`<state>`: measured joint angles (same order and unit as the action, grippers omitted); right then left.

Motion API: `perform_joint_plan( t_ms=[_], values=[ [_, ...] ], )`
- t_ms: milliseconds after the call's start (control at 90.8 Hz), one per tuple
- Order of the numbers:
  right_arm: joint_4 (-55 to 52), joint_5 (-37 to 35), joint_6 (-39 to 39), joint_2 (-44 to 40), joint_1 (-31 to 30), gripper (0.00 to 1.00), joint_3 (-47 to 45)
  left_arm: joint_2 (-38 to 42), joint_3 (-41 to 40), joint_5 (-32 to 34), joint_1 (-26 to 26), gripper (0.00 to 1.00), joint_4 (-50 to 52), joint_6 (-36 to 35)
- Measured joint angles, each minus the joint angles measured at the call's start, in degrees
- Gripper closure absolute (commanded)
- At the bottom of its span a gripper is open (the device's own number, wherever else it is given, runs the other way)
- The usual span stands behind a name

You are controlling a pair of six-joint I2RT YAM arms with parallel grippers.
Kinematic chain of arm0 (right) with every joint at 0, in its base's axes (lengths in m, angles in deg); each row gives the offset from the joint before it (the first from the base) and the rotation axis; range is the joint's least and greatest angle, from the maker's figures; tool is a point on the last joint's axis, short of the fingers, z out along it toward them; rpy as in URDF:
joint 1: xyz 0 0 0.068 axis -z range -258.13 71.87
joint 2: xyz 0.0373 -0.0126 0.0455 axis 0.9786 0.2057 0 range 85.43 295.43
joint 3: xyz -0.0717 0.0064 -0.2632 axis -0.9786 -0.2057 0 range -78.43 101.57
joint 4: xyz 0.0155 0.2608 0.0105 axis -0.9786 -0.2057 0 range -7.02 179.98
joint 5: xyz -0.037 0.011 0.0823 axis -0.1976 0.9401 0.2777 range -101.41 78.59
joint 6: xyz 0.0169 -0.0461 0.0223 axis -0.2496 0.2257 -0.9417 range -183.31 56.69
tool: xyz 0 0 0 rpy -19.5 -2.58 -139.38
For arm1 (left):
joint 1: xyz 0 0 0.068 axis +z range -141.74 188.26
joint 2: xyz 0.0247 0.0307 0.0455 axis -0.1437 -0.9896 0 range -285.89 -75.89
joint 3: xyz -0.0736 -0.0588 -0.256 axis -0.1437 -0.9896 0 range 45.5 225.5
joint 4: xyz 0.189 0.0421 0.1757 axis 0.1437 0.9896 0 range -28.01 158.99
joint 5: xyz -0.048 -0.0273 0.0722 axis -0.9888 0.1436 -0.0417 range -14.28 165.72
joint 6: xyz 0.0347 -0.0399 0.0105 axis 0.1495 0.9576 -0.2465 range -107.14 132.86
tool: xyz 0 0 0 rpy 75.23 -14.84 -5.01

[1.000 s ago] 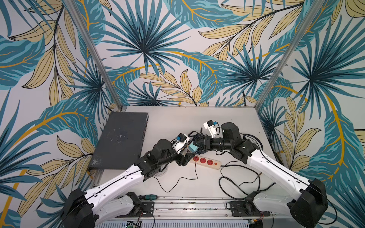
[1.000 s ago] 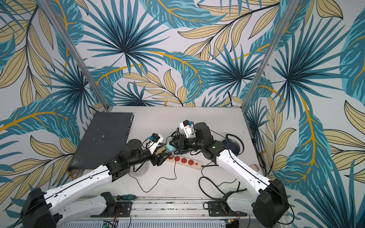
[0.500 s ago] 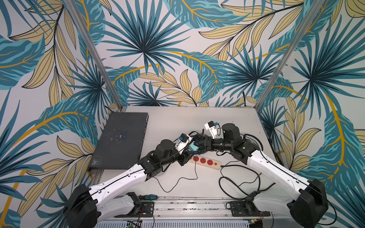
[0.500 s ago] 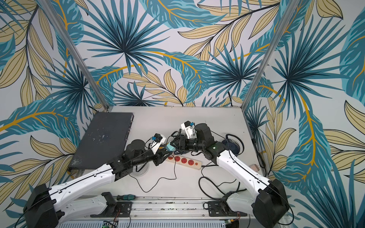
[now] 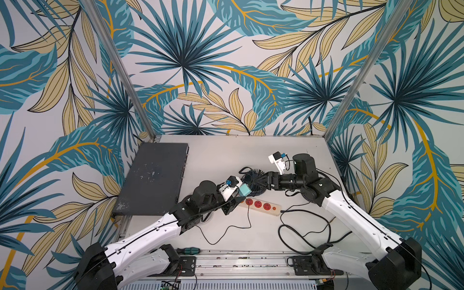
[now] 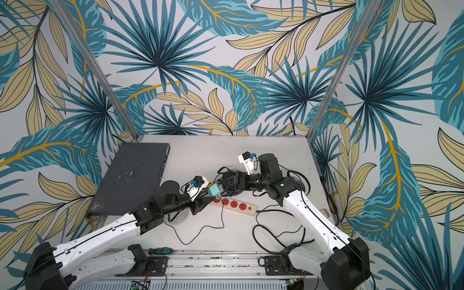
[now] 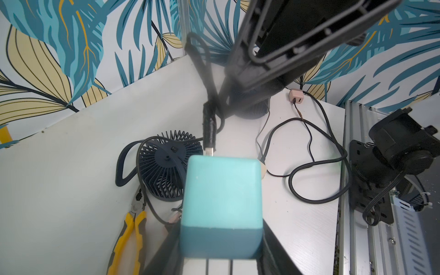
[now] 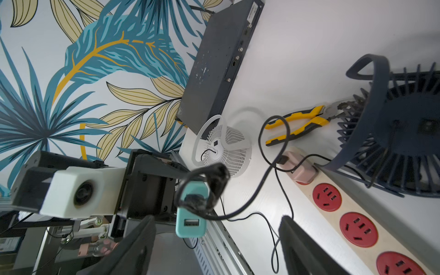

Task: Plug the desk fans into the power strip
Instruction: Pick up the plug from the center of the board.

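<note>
Left claw (image 7: 221, 240) clamped on teal adapter (image 7: 221, 190), clear of the strip; dark fan (image 7: 166, 164) has its USB lead (image 7: 209, 133) seated in it. Power strip (image 5: 261, 206) lies just beside on the worktop (image 5: 226, 155), a pink adapter (image 8: 300, 169) in its end socket and three red sockets free. Plugging in looks not yet done. Right claw (image 8: 216, 221) wide open, empty. Dark box (image 8: 214, 59) label too small to read.

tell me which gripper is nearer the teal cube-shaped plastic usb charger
Left. The left gripper is shut on the teal charger, by the end of the cream power strip. The right gripper is open just short of it, over the dark blue fan.
</note>
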<state>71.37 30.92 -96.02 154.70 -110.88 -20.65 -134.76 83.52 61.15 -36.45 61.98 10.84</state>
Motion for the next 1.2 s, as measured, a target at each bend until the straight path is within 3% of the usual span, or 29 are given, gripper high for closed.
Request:
perform_joint_plan(
  t_ms=[551,981,1201],
  values=[
    [-9.64,12.24,9.44,9.86,-3.56,0.45,7.08,-0.42,0.04,-0.48,-0.87,0.79,2.43,-3.76],
    [-11.5,13.18,11.1,10.58,-4.2,0.66,6.97,-0.5,0.28,-0.85,-1.68,0.79,2.25,-3.78],
    [-12.02,10.88,9.77,10.64,-4.33,0.86,6.6,-1.05,0.28,0.9,-2.34,0.78,2.45,-4.63]
  ],
)
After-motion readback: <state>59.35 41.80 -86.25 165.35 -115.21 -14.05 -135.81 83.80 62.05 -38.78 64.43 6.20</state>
